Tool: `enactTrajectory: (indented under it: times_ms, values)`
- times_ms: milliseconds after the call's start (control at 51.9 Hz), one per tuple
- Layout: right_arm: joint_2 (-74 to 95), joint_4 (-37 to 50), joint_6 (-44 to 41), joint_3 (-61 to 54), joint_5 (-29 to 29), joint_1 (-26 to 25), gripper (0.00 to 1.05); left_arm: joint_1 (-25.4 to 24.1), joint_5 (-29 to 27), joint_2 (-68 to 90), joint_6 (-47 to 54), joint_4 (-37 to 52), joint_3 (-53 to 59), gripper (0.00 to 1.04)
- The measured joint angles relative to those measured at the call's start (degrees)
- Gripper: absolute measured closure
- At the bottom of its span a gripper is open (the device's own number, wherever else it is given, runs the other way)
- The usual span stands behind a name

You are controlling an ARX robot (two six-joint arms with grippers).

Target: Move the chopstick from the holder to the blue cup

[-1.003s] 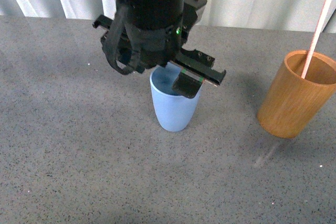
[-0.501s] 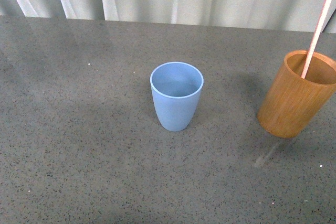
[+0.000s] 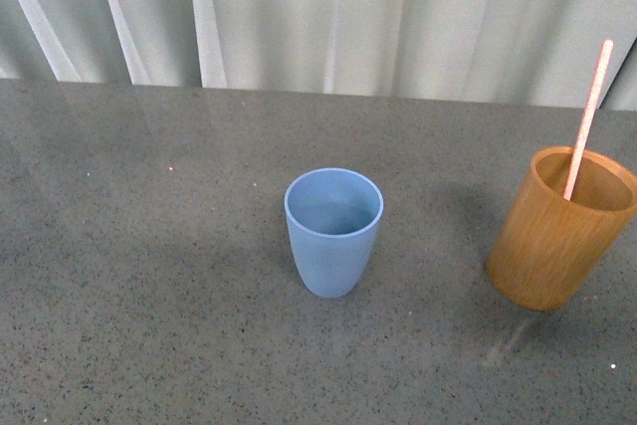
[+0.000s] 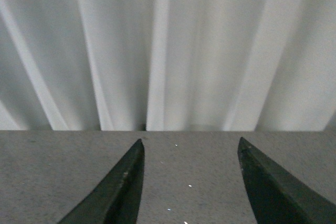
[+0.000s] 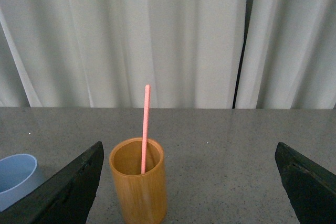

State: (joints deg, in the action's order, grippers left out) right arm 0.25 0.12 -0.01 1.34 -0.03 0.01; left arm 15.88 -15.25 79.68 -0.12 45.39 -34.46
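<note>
On the grey speckled table (image 3: 149,296), toward the robot's right, the holder (image 3: 557,236) stood with the chopstick (image 3: 587,116) leaning inside it, the upper part rising well above the rim. The blue cup (image 3: 331,236) stood well apart from it, near the middle, and looked empty. Neither arm showed from the front. By the wrist views, the left gripper (image 4: 190,142) had its fingers spread on nothing, facing bare table and curtain (image 4: 157,51). The right gripper (image 5: 189,148) was likewise splayed wide and empty, with the holder ahead of it.

What worried me was how thin that stick was. A pinch slightly off its line could miss it or knock it round the rim. Drawing it out at a slant could drag on the wall and rock the holder. The cup, narrow at the base, might tip under a tall stick let go off-centre.
</note>
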Motion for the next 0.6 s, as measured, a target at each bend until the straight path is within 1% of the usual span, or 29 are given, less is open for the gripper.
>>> enactTrajectory:
  times_ms: [77,116,135,154,174,231,270,444,598]
  values:
    - [0.00,0.00,0.00,0.00,-0.04,0.00,0.10,-2.62,1.66,-4.76,-0.02,2.25,6.38,0.71]
    - [0.00,0.00,0.00,0.00,-0.04,0.00,0.10,-3.37,2.40,-6.16,0.00,2.62,8.70,0.78]
    - [0.00,0.00,0.00,0.00,-0.02,0.00,0.10,-3.52,2.73,-6.47,-0.02,2.69,9.22,0.80]
    - [0.00,0.00,0.00,0.00,-0.02,0.00,0.10,-3.98,3.52,-7.43,0.00,2.80,10.80,0.85]
    - [0.00,0.00,0.00,0.02,-0.02,0.00,0.10,-4.13,3.65,-7.74,0.00,2.84,11.32,0.87]
    - [0.00,0.00,0.02,0.00,0.00,0.00,0.10,-4.98,5.03,-9.73,0.00,3.08,14.03,0.98]
    - [0.00,0.00,0.02,0.00,0.00,0.00,0.10,-5.38,5.40,-10.84,-0.17,3.19,15.23,1.02]
    - [0.00,0.00,0.00,0.00,-0.02,0.00,0.10,-8.13,7.56,-17.22,-0.02,3.19,20.96,1.01]
    - [0.00,0.00,0.00,0.00,-0.02,0.00,0.10,-10.29,9.99,-24.74,-0.02,0.63,26.05,1.01]
